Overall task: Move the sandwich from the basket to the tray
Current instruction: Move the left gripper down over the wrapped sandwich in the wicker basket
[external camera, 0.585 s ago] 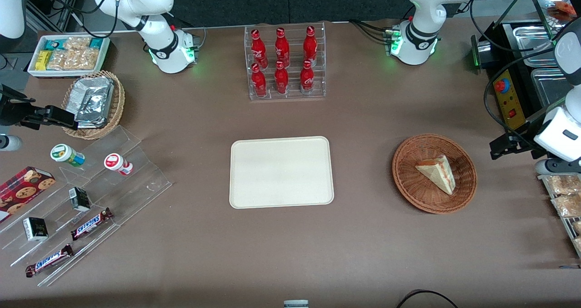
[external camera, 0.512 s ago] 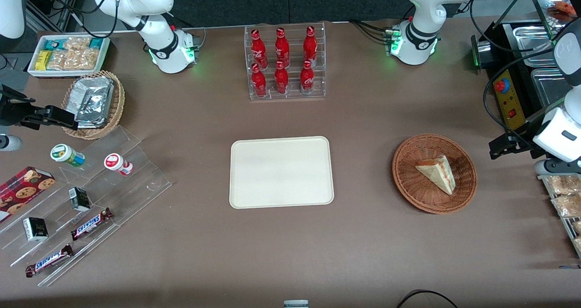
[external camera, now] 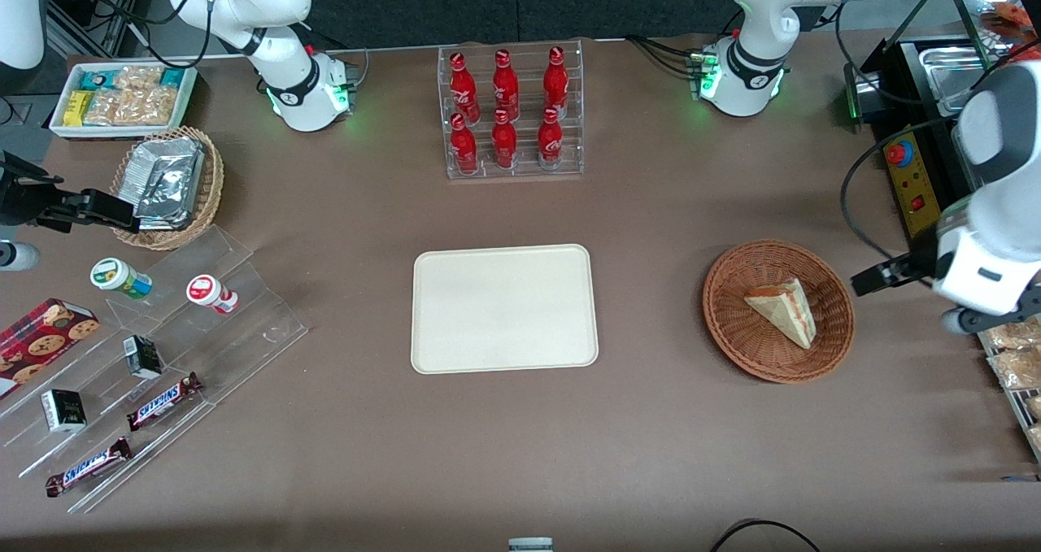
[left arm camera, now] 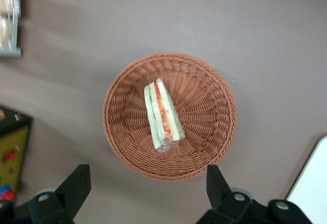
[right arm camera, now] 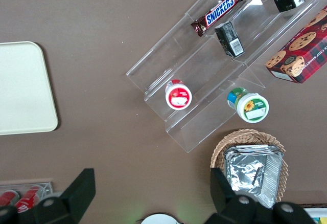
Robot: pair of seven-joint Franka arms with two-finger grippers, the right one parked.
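Observation:
The sandwich (external camera: 782, 310) is a tan wedge with red and cream filling, lying in the round reddish-brown wicker basket (external camera: 732, 276). The cream tray (external camera: 504, 308) lies flat at the table's middle with nothing on it. My left gripper (external camera: 874, 279) hangs above the table just beside the basket, toward the working arm's end, apart from the rim. In the left wrist view the sandwich (left arm camera: 162, 114) lies in the middle of the basket (left arm camera: 214, 132). The gripper (left arm camera: 146, 178) is open and holds nothing, and a corner of the tray (left arm camera: 314, 193) shows.
A clear rack of red bottles (external camera: 511, 113) stands farther from the camera than the tray. A black control box with a red button (external camera: 911, 178) and a rack of snack packets (external camera: 1012, 349) flank the working arm. An acrylic snack stand (external camera: 154, 349) and a foil-packet basket (external camera: 167, 186) lie toward the parked arm's end.
My left arm has moved toward the basket, with the open gripper still high above the table. The sandwich, basket and tray have not moved.

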